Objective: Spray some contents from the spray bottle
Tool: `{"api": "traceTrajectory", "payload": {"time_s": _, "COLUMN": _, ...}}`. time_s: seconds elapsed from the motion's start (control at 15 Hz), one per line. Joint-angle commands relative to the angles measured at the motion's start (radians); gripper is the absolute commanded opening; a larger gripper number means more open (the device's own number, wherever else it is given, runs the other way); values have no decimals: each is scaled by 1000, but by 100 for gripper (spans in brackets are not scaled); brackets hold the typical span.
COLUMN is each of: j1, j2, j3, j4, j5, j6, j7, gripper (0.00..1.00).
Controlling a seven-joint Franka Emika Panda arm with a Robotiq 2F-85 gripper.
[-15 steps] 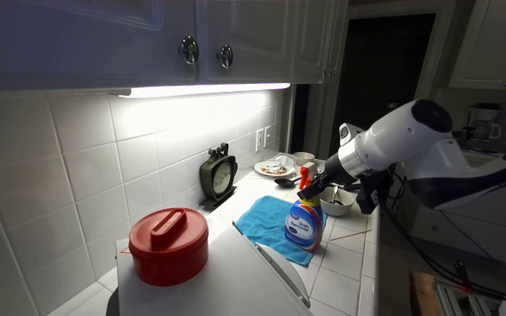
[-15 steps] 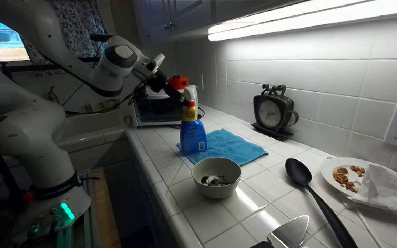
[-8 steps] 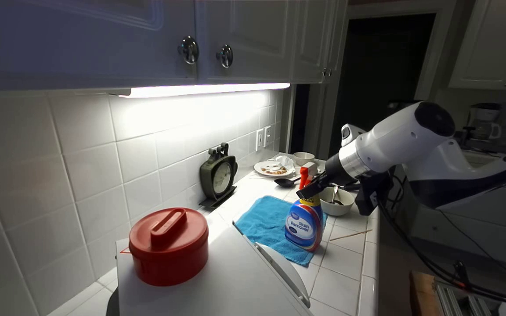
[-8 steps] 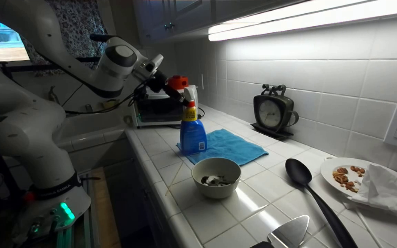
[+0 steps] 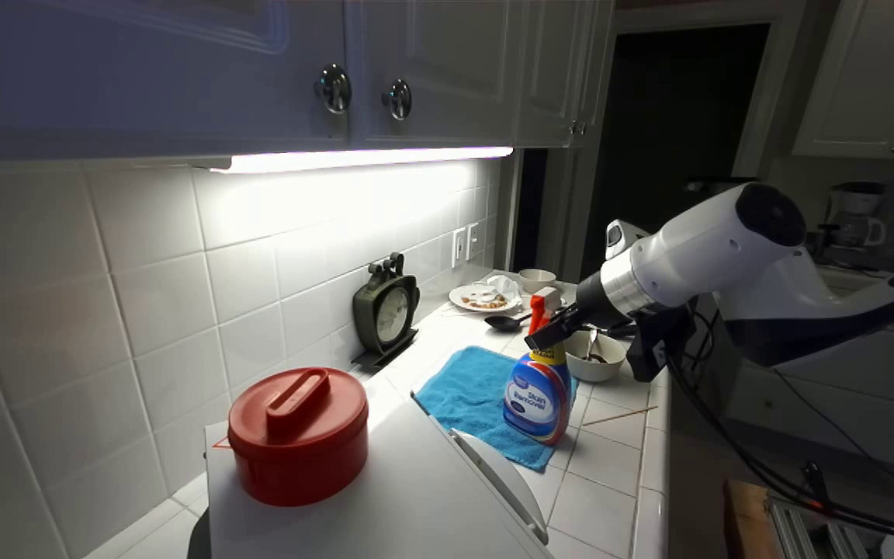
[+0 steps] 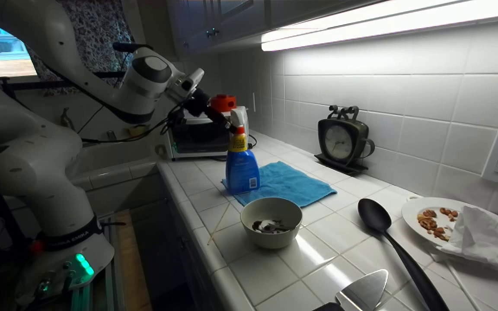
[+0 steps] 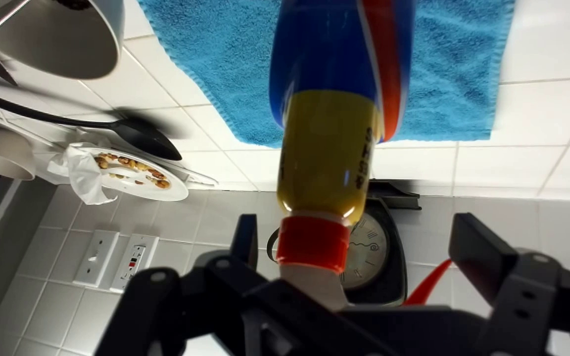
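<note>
While the white arm [image 5: 695, 241] barely moves, black fingers [image 7: 480, 254] stand wide around the blue plastic spray bottle [image 7: 327, 153], four-o'clock red trigger [image 7: 427, 284] apparently unpressed.

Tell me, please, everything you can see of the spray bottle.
The spray bottle looks plastic: blue body with a "Stain Remover" label, yellow neck, red collar, red-and-white spray head. It stands upright on the blue cloth, near the cloth's edge. In the wrist view, its collar shows between the fingers of the open gripper; contact is unclear.
</note>
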Motion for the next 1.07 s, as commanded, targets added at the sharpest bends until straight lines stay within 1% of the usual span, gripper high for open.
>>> {"api": "traceTrajectory", "payload": {"time_s": 0.0, "j1": 5, "j2": -9, "j3": -20, "j4": 0, "j5": -61, "j6": 10, "j7": 56, "gripper": 100}}
{"api": "traceTrajectory", "payload": {"time_s": 0.67, "j1": 27, "j2": -13, "j3": -44, "j4": 0, "j5": -69, "j6": 27, "j7": 69, "gripper": 100}}
{"api": "traceTrajectory", "payload": {"time_s": 1.0, "j1": 42, "j2": -27, "j3": -50, "j4": 6, "j5": -70, "j6": 18, "j7": 67, "gripper": 100}}
